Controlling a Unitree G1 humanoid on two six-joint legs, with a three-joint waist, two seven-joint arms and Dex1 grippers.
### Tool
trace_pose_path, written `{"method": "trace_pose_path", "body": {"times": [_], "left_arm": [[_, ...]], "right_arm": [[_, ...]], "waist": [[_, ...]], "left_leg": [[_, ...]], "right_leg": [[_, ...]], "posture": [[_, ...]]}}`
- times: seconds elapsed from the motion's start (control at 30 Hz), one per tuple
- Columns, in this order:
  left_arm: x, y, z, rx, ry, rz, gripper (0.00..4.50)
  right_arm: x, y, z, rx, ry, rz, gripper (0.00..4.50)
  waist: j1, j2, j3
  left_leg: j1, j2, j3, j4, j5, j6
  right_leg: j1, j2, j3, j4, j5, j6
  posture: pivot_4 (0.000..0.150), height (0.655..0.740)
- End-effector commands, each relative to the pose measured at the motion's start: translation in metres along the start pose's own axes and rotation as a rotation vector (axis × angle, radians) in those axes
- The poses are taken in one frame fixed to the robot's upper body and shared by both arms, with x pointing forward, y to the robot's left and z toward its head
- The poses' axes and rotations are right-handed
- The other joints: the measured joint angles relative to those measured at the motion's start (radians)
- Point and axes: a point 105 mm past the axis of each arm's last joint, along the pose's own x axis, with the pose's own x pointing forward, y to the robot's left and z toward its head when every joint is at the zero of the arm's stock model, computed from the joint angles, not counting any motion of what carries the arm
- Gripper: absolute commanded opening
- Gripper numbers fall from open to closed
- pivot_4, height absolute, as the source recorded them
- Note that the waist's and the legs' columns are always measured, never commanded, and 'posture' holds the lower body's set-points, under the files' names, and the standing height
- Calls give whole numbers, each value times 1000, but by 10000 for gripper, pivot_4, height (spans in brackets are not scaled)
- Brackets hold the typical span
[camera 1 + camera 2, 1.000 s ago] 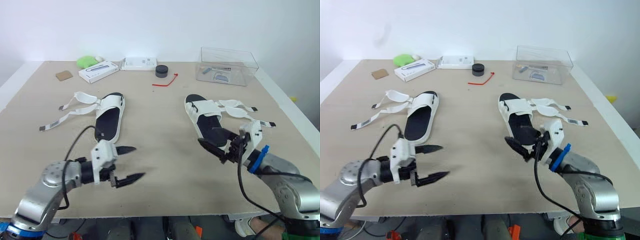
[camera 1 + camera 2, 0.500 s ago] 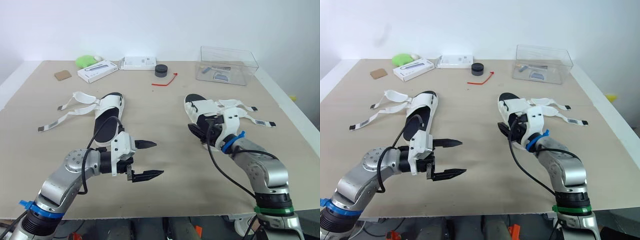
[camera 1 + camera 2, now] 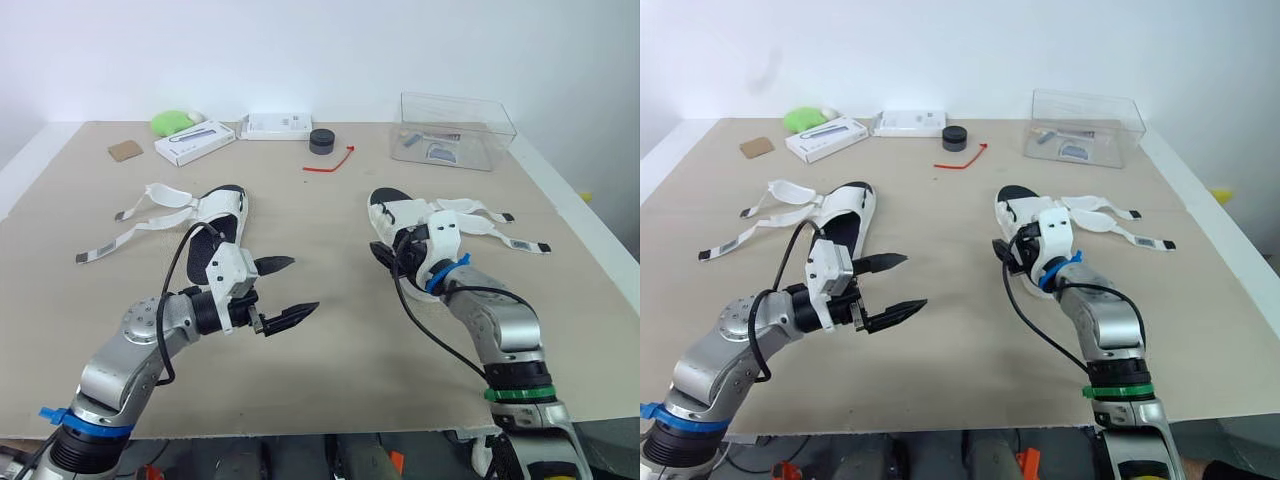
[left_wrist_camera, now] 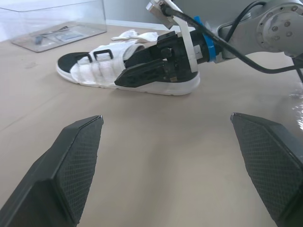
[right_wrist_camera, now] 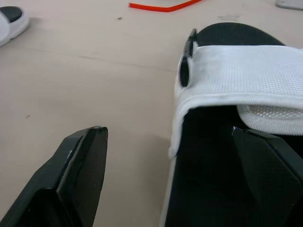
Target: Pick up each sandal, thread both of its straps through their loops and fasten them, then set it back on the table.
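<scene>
Your right end effector (image 5: 166, 135) is sitting spread across the side edge of the right sandal (image 3: 397, 212), one finger over the sole and one over the worktop (image 3: 330, 230), where the sandal is lying flat with its straps (image 3: 478, 216) loose. Your left end effector (image 3: 301, 285), also spread and empty, is hovering between the two sandals. You are likely starting the pick-up, so next you need to close on the sole and lift.

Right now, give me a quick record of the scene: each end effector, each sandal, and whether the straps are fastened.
left end effector: open, above bare table between the sandals
right end effector: open, straddling the right sandal at its side edge
left sandal: flat on table, straps unthreaded, splayed outward
right sandal: flat on table, straps unthreaded
fastened so far: none
</scene>
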Motion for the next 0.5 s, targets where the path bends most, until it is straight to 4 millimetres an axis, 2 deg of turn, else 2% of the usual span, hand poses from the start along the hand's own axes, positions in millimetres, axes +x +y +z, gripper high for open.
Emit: {"method": "trace_pose_path", "body": {"times": [0.03,0.1,0.2,0.3,0.33,0.47,0.5], "left_arm": [[1,-2,7,41,-23,9,44507],[2,-2,6,47,-18,12,44507],[2,-3,5,50,-14,15,45000],[2,-3,5,56,-11,18,45000],[2,-3,5,57,-11,19,45000],[1,-2,5,63,-9,25,45000],[1,-1,4,63,-9,26,45000]], "right_arm": [[3,-3,18,-14,-72,-8,45000],[6,0,20,-14,-81,4,45000],[10,3,21,-24,-87,20,36966],[12,5,19,-44,-88,37,25893],[13,6,18,-52,-89,40,19803],[14,5,18,-66,-96,51,1883],[15,5,18,-70,-98,58,837]], "waist": [[0,0,0],[-1,0,0],[-2,0,0],[-2,0,0],[-2,0,0],[-3,0,0],[-3,0,0]], "left_leg": [[0,0,0,0,0,0],[0,0,0,0,0,0],[0,0,0,0,0,0],[0,0,0,0,0,0],[0,0,0,0,0,0],[0,0,1,0,0,0],[0,0,1,0,0,0]], "right_leg": [[0,0,0,0,1,-1],[0,0,0,0,1,-2],[0,0,0,0,1,-2],[0,0,0,0,1,-2],[0,0,0,0,1,-2],[0,0,0,0,1,-2],[0,0,1,0,2,-2]], "posture": [[1500,7400],[1500,7400],[1500,7400],[1500,7400],[1500,7400],[1500,7400],[1500,7400]]}}
